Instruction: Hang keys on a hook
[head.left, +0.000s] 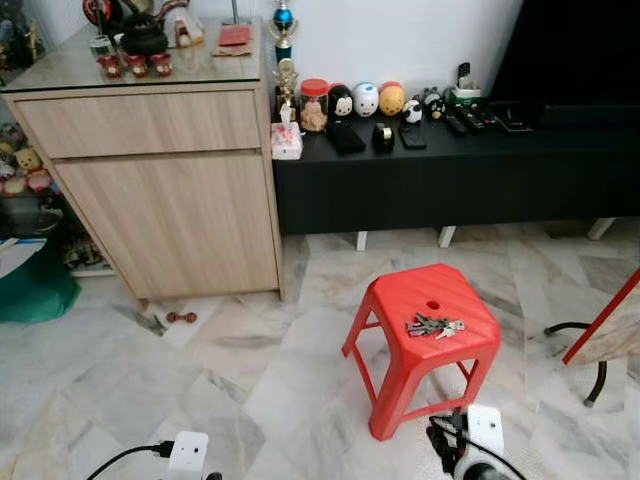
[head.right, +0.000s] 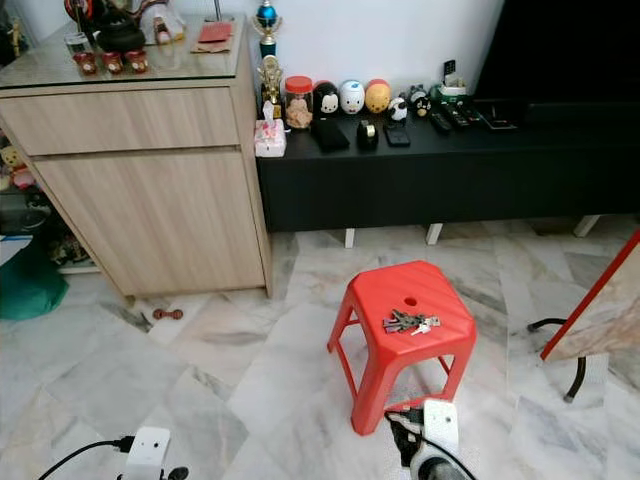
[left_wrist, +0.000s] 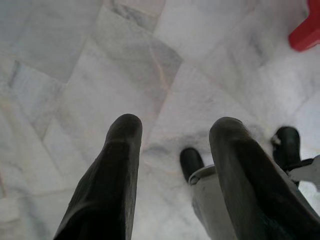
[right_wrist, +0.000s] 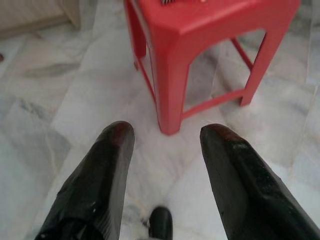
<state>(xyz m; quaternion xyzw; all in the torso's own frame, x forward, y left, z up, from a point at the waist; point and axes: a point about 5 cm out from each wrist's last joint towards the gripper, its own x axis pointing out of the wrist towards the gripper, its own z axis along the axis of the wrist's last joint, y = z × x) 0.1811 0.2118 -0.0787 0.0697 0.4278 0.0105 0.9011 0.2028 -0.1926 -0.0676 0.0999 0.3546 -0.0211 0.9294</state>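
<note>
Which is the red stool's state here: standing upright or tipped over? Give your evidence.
Upright. The red stool stands with its legs down on the marble floor, its seat level, and the keys lie flat on top.

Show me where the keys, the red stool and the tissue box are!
keys (head.left: 433, 326), left eye view, middle of the bunch.
red stool (head.left: 400, 296), left eye view, bare part of the seat.
tissue box (head.left: 286, 141), left eye view, its front face.

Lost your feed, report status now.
Both grippers low, fingers open, empty: left gripper, right gripper. Keys on red stool ahead, untouched. Marble floor between.
</note>
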